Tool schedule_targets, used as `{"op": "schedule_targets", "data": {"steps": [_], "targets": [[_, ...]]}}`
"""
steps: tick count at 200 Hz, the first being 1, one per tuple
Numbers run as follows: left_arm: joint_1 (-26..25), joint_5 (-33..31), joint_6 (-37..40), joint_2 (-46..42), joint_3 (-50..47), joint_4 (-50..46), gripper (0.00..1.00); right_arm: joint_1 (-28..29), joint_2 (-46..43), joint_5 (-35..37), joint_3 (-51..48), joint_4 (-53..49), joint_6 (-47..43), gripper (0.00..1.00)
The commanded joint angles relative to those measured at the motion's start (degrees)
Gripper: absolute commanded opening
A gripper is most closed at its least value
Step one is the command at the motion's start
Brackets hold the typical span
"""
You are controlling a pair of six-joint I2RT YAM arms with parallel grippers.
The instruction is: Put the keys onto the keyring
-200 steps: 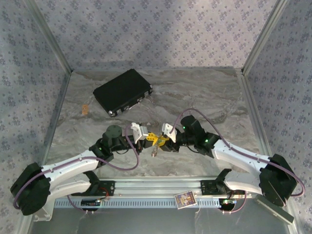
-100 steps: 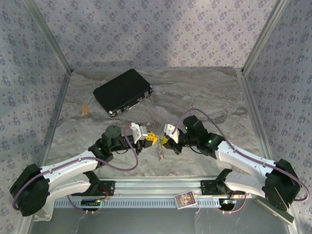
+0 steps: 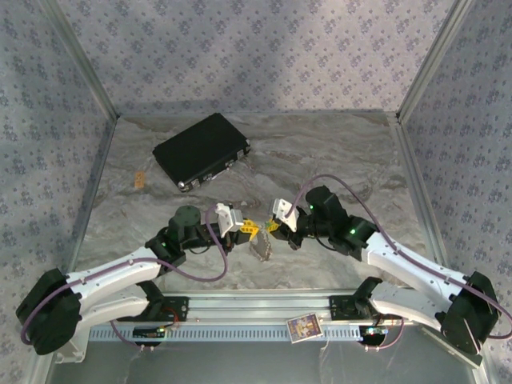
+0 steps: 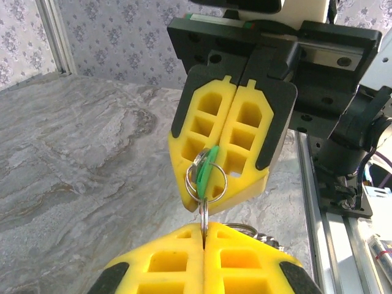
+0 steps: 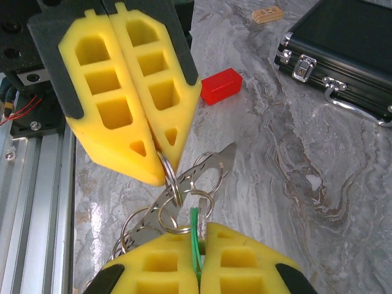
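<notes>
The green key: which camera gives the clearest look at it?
The left wrist view: the green key shows its head broadly, near centre, pinched by the jaws of the right gripper. The right wrist view shows it as a thin green edge between those jaws. The top view leaves it too small to tell.

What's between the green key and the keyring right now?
Nothing visible. The right gripper is shut on the green key, the left gripper on the keyring, and key and ring overlap directly between the two sets of yellow tips. Whether the key is threaded, I can't tell.
</notes>
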Motion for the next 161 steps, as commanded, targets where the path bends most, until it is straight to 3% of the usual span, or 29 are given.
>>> {"op": "schedule_targets", "data": {"steps": [1, 30, 56, 78, 134, 161], "targets": [[0.12, 2.06, 1.17, 0.68, 2.14, -0.60, 0.00, 0.19, -0.81, 1.45, 2.40, -2.87, -1.23, 0.00], [0.11, 1.98, 1.73, 1.69, 3.02, -1.99, 0.00, 0.73, -1.47, 2.41, 3.50, -4.40, -1.76, 0.00], [0.11, -0.29, 1.93, 2.24, 3.26, -2.29, 0.30, 1.05, -2.57, 4.34, 4.87, -6.36, -3.15, 0.00], [0.12, -3.25, 2.08, 1.31, 2.87, -1.87, 0.38, 0.80, -2.61, 7.09, 6.96, -9.60, -6.05, 0.00], [0.01, -25.69, 5.40, -7.29, 0.00, -2.71, 0.44, 0.71, 2.01, 9.91, 13.28, -14.16, -10.15, 0.00], [0.58, -41.06, 2.87, -13.91, -1.56, -4.38, 0.49, 2.15, 6.90, 9.73, 17.47, -14.26, -12.18, 0.00]]}}
